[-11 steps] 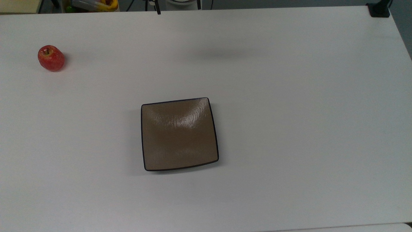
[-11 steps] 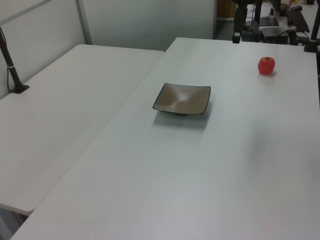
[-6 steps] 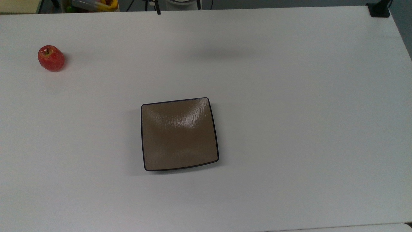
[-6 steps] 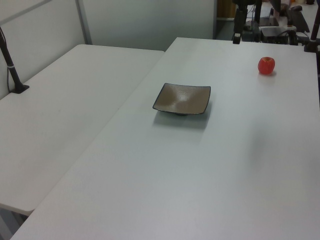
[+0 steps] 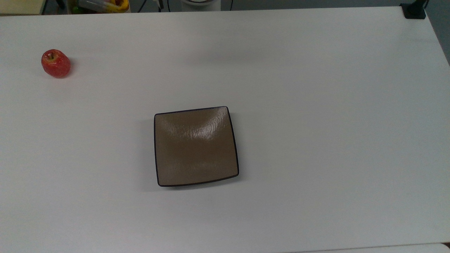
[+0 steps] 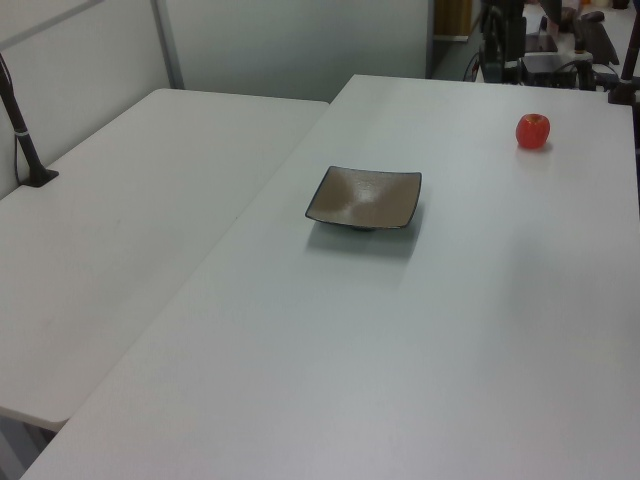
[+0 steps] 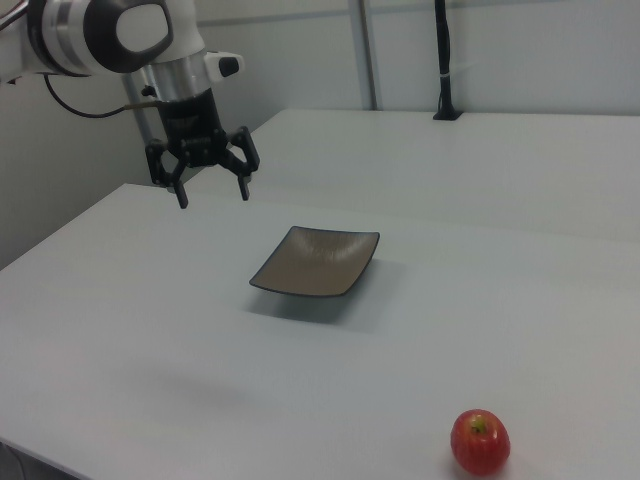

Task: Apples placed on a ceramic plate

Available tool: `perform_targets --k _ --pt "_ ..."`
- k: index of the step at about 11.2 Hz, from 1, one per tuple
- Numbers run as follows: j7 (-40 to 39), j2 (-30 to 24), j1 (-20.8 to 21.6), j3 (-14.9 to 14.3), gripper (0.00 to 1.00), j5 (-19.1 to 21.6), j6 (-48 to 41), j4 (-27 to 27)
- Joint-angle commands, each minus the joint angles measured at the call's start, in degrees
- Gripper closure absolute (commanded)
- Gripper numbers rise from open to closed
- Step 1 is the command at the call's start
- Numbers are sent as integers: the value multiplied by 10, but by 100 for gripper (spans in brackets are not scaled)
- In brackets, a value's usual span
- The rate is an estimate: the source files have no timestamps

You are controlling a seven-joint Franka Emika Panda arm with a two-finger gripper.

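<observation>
A small red apple (image 5: pixel 56 63) sits alone near the top view's left edge of the white table; it also shows as the apple (image 6: pixel 533 131) at the left view's upper right and the apple (image 7: pixel 480 442) at the right view's bottom. The square brown ceramic plate (image 5: pixel 196 146) lies empty mid-table, also seen as the plate (image 6: pixel 365 198) and the plate (image 7: pixel 318 262). In the right view my gripper (image 7: pixel 212 190) hangs open in the air above the table, up and to the left of the plate, far from the apple, holding nothing.
A second white table (image 6: pixel 130 200) adjoins on the left view's left. A black post base (image 5: pixel 415 10) stands at the top view's upper right corner, and a black pole (image 7: pixel 443 60) rises at the back of the right view. Clutter (image 5: pixel 102 5) lies beyond the far edge.
The arm's dark parts at the top view's upper edge have shifted left, and its faint shadow on the table has drifted left too. Apple and plate have not moved.
</observation>
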Motion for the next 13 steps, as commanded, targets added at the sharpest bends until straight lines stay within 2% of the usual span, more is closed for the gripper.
perform_targets --k 1,5,8,10,12,13 --pt "-70 -14 -10 -5 0 6 -22 -15" --pt "-82 -14 -58 -5 0 6 -27 2" --pt "-149 -11 -119 -14 0 4 -21 14" --pt "-206 -7 -152 -40 0 3 12 11" --pt "-254 9 -163 -89 0 4 52 9" --pt "-265 23 -178 -97 0 5 71 8"
